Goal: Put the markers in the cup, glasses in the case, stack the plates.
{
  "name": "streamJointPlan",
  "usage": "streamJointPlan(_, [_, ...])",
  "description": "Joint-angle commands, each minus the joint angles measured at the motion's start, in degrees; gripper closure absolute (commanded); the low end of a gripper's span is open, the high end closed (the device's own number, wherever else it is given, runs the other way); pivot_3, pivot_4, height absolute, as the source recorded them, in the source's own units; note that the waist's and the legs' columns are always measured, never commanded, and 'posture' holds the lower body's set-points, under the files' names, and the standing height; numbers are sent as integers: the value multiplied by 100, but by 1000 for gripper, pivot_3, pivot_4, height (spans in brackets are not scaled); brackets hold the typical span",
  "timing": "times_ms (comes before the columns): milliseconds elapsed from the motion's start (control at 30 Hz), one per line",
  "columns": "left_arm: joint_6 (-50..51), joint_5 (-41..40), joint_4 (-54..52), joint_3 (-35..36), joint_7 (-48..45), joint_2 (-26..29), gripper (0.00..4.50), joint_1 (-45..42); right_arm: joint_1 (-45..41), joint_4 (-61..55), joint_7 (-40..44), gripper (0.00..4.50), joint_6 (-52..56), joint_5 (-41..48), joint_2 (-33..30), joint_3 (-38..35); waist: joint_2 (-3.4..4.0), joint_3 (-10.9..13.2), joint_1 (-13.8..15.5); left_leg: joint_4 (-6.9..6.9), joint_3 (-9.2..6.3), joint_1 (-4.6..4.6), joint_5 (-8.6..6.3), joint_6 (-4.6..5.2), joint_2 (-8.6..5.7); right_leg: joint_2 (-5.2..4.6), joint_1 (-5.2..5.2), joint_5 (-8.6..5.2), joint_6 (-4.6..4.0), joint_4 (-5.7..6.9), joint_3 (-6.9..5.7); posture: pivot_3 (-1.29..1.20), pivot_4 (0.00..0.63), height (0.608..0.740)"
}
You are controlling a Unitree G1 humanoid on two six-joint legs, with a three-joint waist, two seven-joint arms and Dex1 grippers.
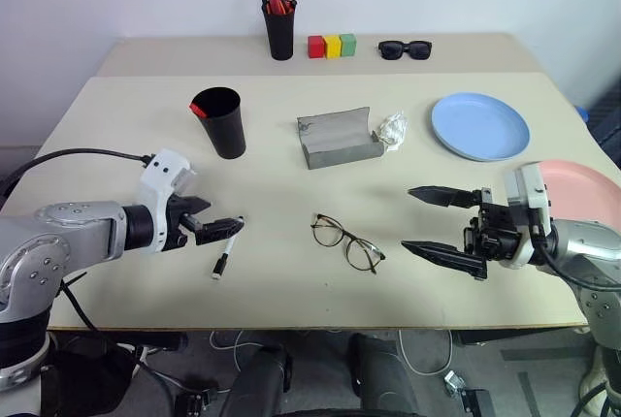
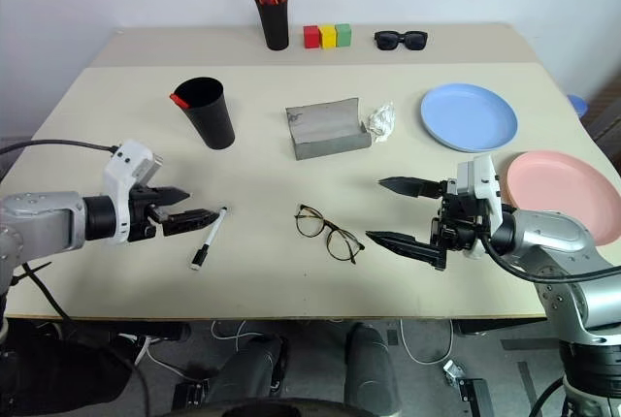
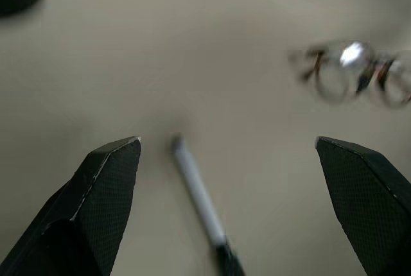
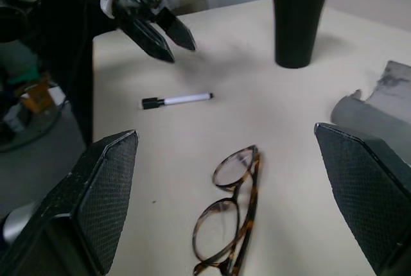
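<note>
Left gripper (image 2: 190, 216) jaws apart above white-bodied, black-ended marker (image 2: 209, 238); right gripper (image 2: 405, 213) likewise apart. Marker step underway; next: descend, pinch.

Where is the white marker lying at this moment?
In the head views the white marker lies flat on the table, on the robot's left, just beyond the left gripper and left of the glasses.

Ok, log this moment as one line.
red marker in cup | white marker on table | left end effector open above it | glasses uncased | plates unstacked
</note>
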Motion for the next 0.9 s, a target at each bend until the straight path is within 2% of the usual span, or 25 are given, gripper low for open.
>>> streamJointPlan(33, [605,-539,-13,186,548,21,47,-133,40,-219,104,0,-140,-20,-80,-52,0,0,1,0,0,0,0,0,0,0,0,0,0,0,0,0,150,740])
streamJointPlan(133, [612,-812,78,66,1183,154,47,-39,91,-297,79,0,-141,-8,-35,-43,0,0,1,-1,1,0,-1,-2,1,-1,-1,1,-2,-2,2,0,150,740])
streamJointPlan(233, [612,-1456,158,-71,1614,318,47,104,131,-309,69,0,-151,-13,-26,-62,0,0,-5,-2,4,1,-3,-5,2,-1,-2,7,-12,-3,5,0,150,740])
streamJointPlan(467, [611,-2884,511,-187,3000,166,47,402,156,-277,47,0,-211,-38,-3,-62,0,0,7,-2,18,3,-4,-7,3,-1,-4,7,-13,-4,19,0,150,740])
streamJointPlan(700, [-321,-4309,776,-892,4675,412,47,608,172,-225,-16,0,-275,-91,59,-52,1,-1,32,-2,24,5,-5,-8,3,-2,-7,13,-23,-3,29,0,150,740])
streamJointPlan(733, [-445,-4404,795,-1022,4848,465,570,591,163,-219,-30,0,-276,-93,64,-56,1,-1,49,-2,26,6,-5,-9,3,-2,-7,12,-25,-3,32,0,150,740])
streamJointPlan(767, [-616,-4505,854,-1142,5073,464,885,568,155,-212,-37,0,-277,-98,64,-54,1,-1,64,-2,28,7,-5,-9,3,-2,-7,9,-31,-3,34,0,150,740])
streamJointPlan(900, [-1083,-5114,948,-1648,5536,735,2904,489,149,-194,-78,0,-279,-112,54,-77,1,-2,133,-2,49,10,-6,-9,3,-2,-9,4,-44,-4,50,0,150,740])
